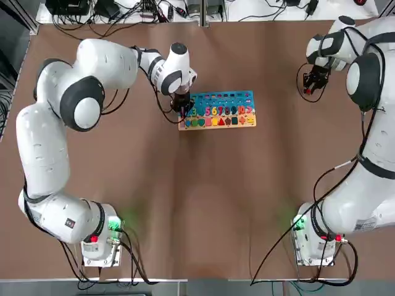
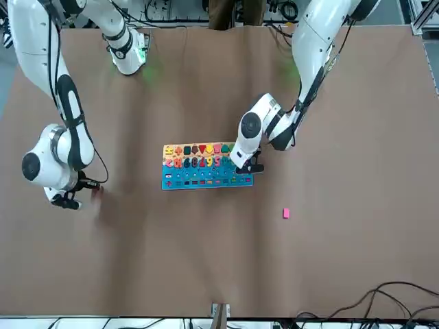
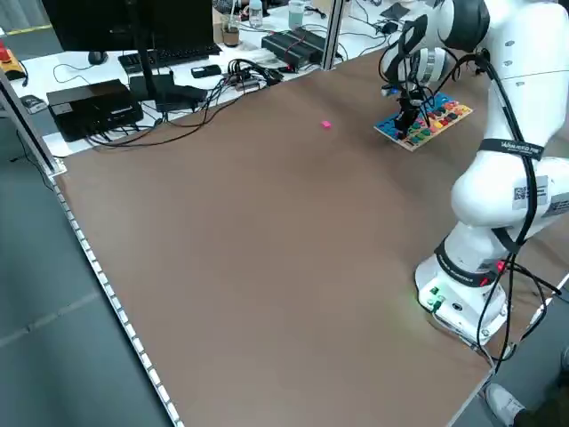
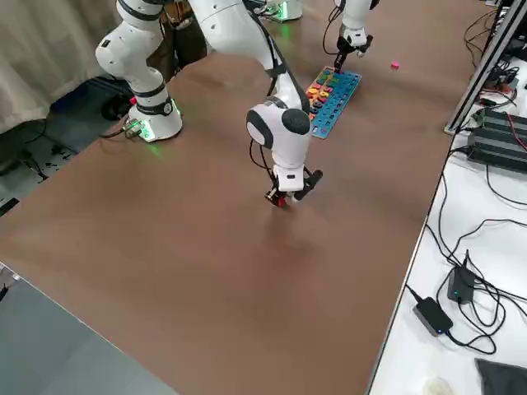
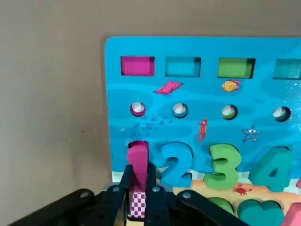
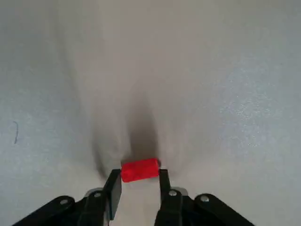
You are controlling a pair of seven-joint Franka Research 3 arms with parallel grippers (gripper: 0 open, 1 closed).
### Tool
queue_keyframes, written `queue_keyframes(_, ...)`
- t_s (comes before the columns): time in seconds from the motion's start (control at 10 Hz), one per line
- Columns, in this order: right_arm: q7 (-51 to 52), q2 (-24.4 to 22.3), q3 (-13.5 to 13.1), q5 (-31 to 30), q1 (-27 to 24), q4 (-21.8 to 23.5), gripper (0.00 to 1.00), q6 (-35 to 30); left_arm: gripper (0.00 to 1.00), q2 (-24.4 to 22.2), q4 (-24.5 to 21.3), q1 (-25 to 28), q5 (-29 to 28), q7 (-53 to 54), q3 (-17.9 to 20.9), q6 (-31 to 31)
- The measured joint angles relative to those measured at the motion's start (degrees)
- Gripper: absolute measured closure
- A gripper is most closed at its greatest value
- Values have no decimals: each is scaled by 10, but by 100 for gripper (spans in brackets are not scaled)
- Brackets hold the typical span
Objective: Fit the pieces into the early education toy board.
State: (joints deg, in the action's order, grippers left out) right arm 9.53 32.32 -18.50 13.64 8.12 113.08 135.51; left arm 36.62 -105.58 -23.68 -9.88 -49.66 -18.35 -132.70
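Pink piece (image 5: 137, 162) pinched tight in left gripper (image 5: 137, 188), standing up over the end of the board (image 5: 197, 127) beside the blue 2 (image 5: 175, 162). Red piece (image 6: 139, 169) squeezed between the fingers of right gripper (image 6: 138, 186), down low on the bare brown table (image 1: 185, 197), far off from the board. One more pink bit (image 2: 286, 213) lying alone on the table, well apart from everything.

Could go wrong: pink piece tipped a little, so might catch on the slot edge and pop out or push the board sideways. Red piece small and held near its ends, so might slip and roll away when lifted.

Lots of open table between the right gripper and the board. Not much room at the board's end, with the left gripper right over it
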Motion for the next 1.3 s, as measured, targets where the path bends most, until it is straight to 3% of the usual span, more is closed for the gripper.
queue_keyframes(0.8, -15, -7, 7, 2, 14, -9, 64, -18, 86, 1, 0, 0, 0, 0, 0, 0)
queue_keyframes(1.0, -50, -21, 8, 4, 39, -14, 64, -51, 86, 1, 1, 0, 0, 0, 0, 0)
queue_keyframes(1.3, -114, -38, 10, 8, 114, -16, 64, -66, 86, 1, 1, 0, 0, 0, 0, 1)
